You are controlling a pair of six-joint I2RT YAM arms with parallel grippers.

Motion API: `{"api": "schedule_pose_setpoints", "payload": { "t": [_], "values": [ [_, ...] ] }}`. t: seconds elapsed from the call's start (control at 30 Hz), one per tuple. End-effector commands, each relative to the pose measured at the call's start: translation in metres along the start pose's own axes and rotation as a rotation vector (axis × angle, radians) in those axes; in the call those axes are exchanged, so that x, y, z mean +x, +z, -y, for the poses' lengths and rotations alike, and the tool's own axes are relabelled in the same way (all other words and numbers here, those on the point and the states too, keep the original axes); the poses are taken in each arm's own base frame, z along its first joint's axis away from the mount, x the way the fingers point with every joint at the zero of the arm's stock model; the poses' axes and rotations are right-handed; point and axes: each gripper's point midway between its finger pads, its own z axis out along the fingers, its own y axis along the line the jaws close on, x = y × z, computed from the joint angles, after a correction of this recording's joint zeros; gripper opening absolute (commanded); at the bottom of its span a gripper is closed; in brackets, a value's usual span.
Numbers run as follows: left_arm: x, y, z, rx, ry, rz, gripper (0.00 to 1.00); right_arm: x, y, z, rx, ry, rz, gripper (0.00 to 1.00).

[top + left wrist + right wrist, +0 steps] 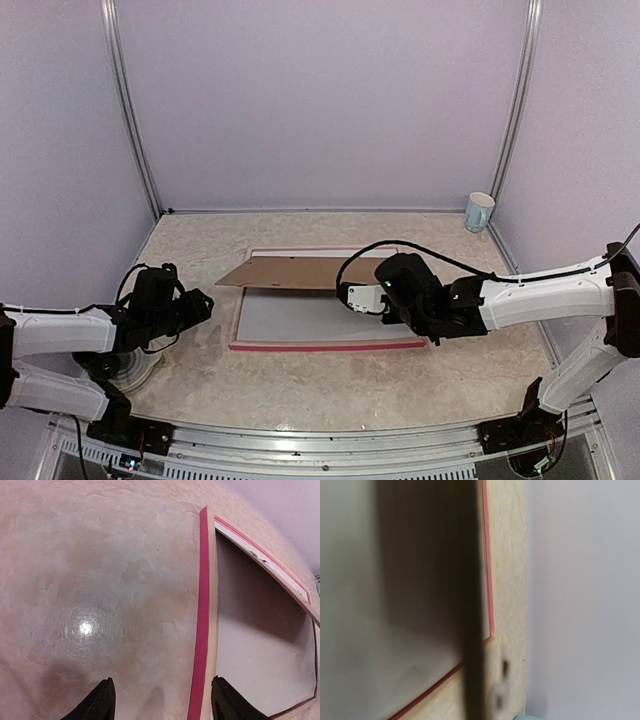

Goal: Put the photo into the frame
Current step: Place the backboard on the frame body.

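The frame (325,346) lies flat on the table, pink-red rim up, with a plain white sheet (300,322) inside it. A brown backing board (290,272) is tilted up over the frame's far side. My right gripper (352,296) is shut on the board's right end; in the right wrist view the board's edge (472,630) is a dark blurred band and the fingers are hidden. My left gripper (162,705) is open just above the table, to the left of the frame's left rail (202,630), which sits near the right fingertip (225,702). The photo is out of view.
A pale blue cup (479,211) stands in the back right corner by the wall post. Lavender walls close the table on three sides. The frame's far pink rail (489,595) runs close to a strip of bare table before the wall.
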Motion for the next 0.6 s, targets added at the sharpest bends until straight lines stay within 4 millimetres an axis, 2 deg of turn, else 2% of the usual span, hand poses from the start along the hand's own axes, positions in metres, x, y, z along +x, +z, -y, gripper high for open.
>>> {"api": "schedule_pose_setpoints", "payload": {
  "t": [0.0, 0.27, 0.47, 0.57],
  "values": [
    [0.001, 0.001, -0.001, 0.012, -0.009, 0.002, 0.65, -0.006, 0.004, 0.014, 0.054, 0.099, 0.025, 0.00],
    [0.003, 0.002, -0.001, 0.014, -0.011, 0.000, 0.65, -0.002, 0.007, 0.022, 0.073, 0.123, 0.040, 0.00],
    [0.004, 0.003, 0.000, 0.017, -0.010, -0.004, 0.65, 0.003, 0.012, 0.019, 0.072, 0.110, 0.014, 0.00],
    [0.004, 0.003, -0.001, 0.015, -0.010, -0.004, 0.65, 0.005, 0.013, 0.019, 0.071, 0.106, 0.004, 0.13]
  ]
}}
